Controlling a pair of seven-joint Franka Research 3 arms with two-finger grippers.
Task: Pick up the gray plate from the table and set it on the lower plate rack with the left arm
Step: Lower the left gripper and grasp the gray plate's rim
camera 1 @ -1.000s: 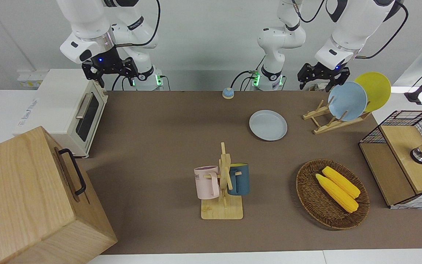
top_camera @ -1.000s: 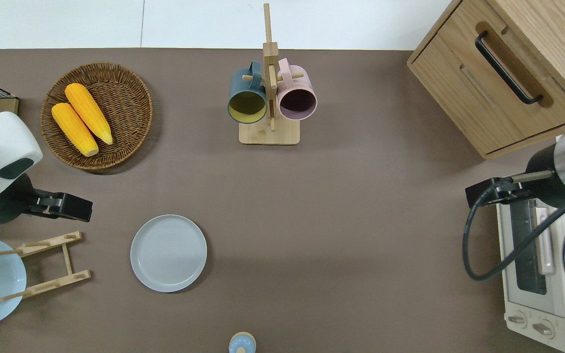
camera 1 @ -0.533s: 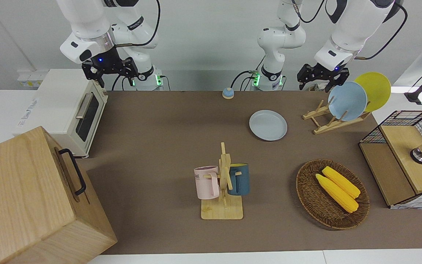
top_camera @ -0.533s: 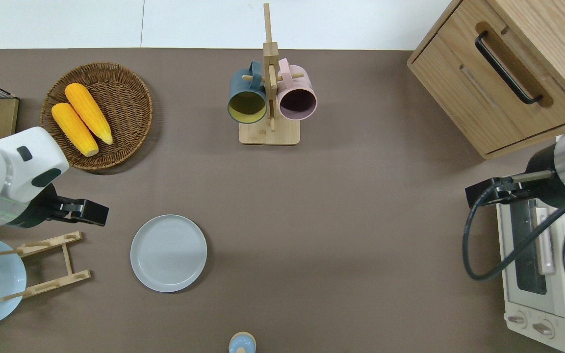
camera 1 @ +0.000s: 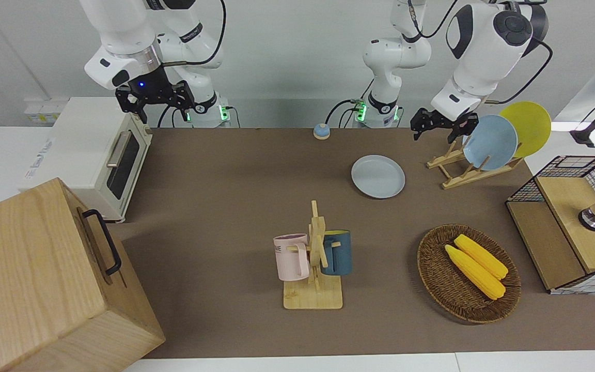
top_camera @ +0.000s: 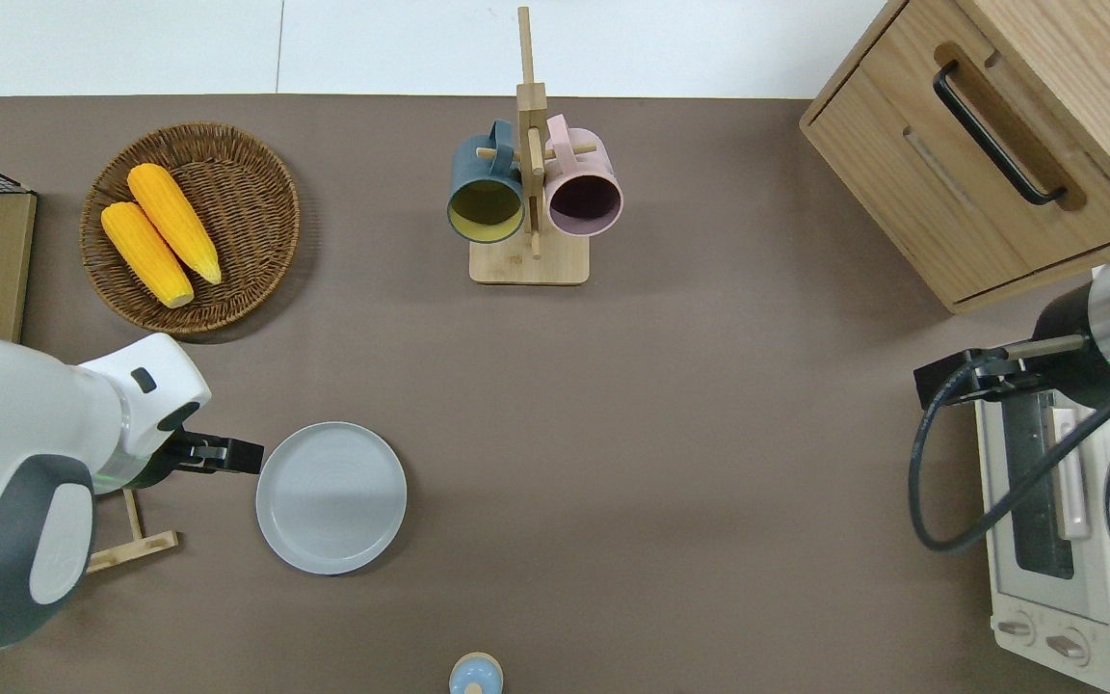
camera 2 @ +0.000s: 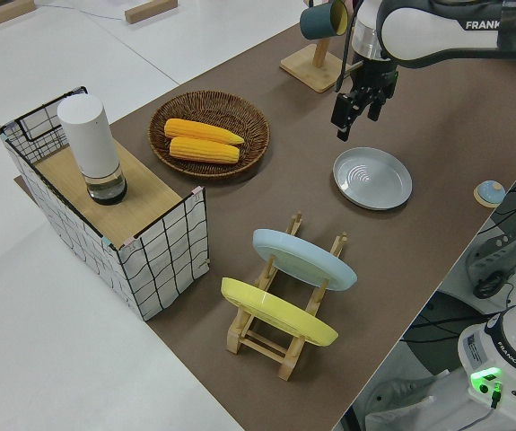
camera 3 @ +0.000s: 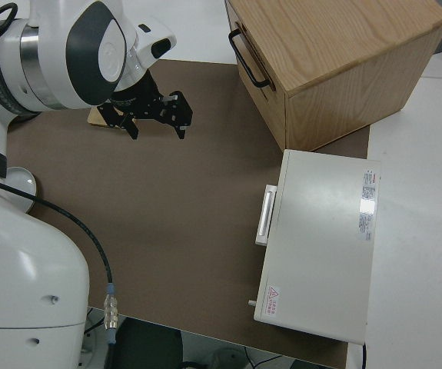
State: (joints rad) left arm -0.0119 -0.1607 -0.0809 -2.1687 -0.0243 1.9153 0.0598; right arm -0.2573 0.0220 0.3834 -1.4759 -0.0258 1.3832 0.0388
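Early stage, nothing picked up. Gray plate (top_camera: 331, 497) flat on the table (top_camera: 709, 434), between the bell and the mug tree, just beside the wooden rack (camera 1: 463, 173). Left gripper (top_camera: 227, 454) raised at the plate's rim, fingers spread, empty. Right arm parked. Grasping, lifting and slotting into the rack all left.
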